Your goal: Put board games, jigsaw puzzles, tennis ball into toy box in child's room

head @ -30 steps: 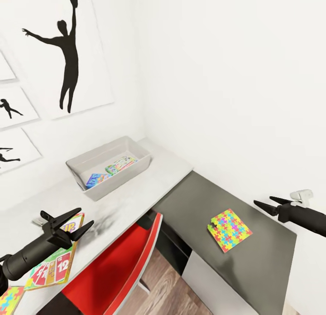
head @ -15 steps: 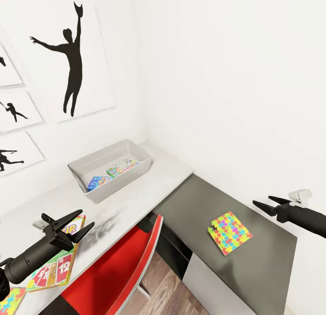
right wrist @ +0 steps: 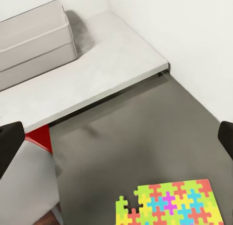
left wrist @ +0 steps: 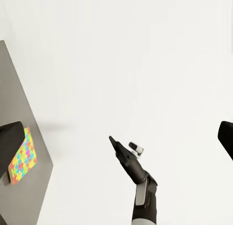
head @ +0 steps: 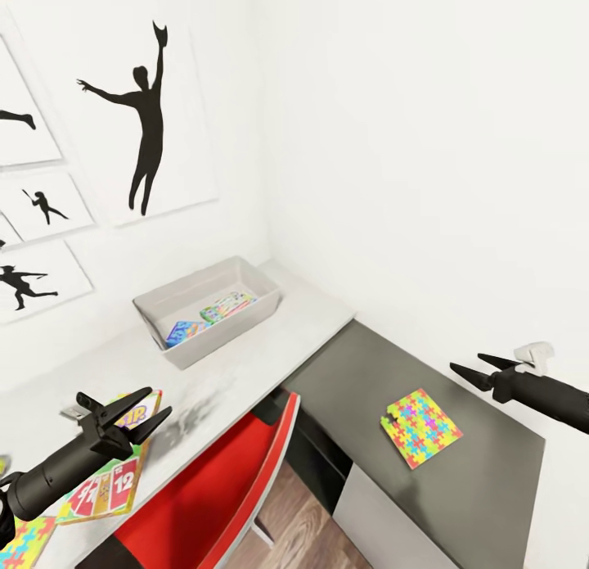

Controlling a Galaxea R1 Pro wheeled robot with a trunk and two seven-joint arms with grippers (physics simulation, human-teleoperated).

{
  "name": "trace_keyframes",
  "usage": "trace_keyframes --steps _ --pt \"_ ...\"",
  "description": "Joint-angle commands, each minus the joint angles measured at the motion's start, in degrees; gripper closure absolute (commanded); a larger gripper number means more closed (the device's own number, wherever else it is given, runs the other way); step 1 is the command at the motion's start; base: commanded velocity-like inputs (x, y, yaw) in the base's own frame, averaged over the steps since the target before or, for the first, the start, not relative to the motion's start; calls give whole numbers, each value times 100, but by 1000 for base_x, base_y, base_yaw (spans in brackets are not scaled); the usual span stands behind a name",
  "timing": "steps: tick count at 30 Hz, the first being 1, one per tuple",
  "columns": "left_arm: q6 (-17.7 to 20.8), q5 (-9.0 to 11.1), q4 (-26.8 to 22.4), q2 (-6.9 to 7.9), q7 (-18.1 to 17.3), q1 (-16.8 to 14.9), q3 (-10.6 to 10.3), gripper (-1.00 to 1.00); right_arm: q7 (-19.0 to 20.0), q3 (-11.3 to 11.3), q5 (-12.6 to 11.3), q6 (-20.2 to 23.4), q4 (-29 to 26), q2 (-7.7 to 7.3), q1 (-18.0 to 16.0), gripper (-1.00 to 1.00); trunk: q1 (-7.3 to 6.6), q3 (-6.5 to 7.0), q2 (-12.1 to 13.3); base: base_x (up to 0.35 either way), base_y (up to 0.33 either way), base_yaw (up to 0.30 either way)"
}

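Counted: 2 jigsaw puzzles, one (head: 420,427) flat on dark grey corner section at ~4 o'clock in head view, other (head: 26,540) at 8 o'clock edge, partly cut off. 3 board games: SKIP BO box (head: 112,471) on white surface (head: 245,364) under left hand; 2 smaller boxes, blue one (head: 185,332) and green-edged one (head: 224,306), inside toy box (head: 176,295) at ~8 o'clock. Tennis ball: can't tell where.

Left hand (head: 137,413): fingers spread wide, gripping nothing, above SKIP BO box. Right hand (head: 480,371): fingers apart, nothing held, above grey section at 3 o'clock, apart from puzzle.

Red chair (head: 221,487) tucked at surface's inner corner. White walls, 5 black athlete silhouette pictures (head: 147,110) at 10–11 o'clock, wood-plank floor (head: 298,516) below.
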Motion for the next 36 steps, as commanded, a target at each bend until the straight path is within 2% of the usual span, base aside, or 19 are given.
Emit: trace_keyframes --steps 1,4,14,36 --pt "22 -3 1 -1 -16 -5 4 -100 50 21 44 52 -6 1 -8 -100 4 -1 -11 0 0 43" --pt "1 -6 1 0 -26 5 5 -100 50 122 44 52 -3 1 -8 -100 4 27 -11 -89 0 16" --pt "-6 -7 1 1 -25 12 7 -100 50 143 45 52 -7 3 -8 -100 4 120 -11 -202 0 3" --pt "-13 -77 9 1 -25 13 14 -100 50 155 44 -114 -6 27 18 -100 4 325 -11 -12 0 44"
